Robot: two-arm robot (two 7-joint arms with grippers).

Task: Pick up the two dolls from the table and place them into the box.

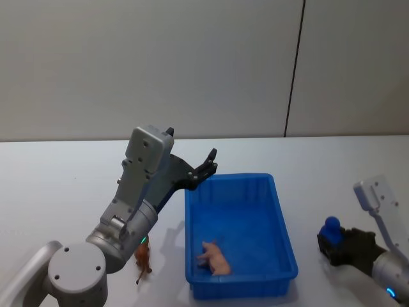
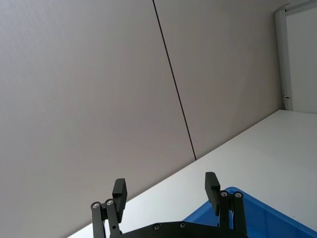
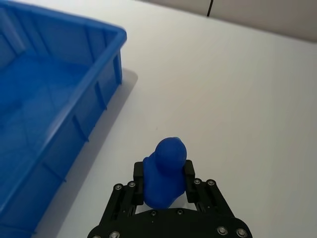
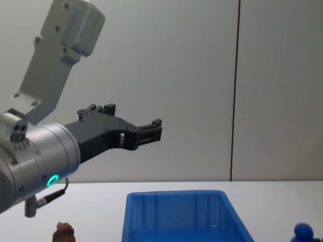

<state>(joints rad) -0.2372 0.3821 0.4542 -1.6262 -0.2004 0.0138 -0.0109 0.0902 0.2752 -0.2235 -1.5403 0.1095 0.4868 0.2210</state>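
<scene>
The pale pink doll (image 1: 214,258) lies inside the blue box (image 1: 281,217), near its front wall. On the white table (image 1: 57,185), just left of the box, stands the reddish-brown doll (image 1: 143,257), also seen low in the chest view (image 4: 64,232). My left gripper (image 1: 208,167) is raised above the box's far left corner, open and empty (image 2: 166,191) (image 4: 135,120). My right gripper (image 1: 333,240) sits low to the right of the box, shut on a small blue toy figure (image 3: 166,171) (image 4: 303,232).
A grey wall with a dark vertical seam (image 1: 294,70) rises behind the table. The box (image 3: 49,99) lies a short way to one side of the right gripper (image 3: 163,179). Its rim (image 4: 176,194) faces the chest camera. Bare tabletop extends behind and right of the box.
</scene>
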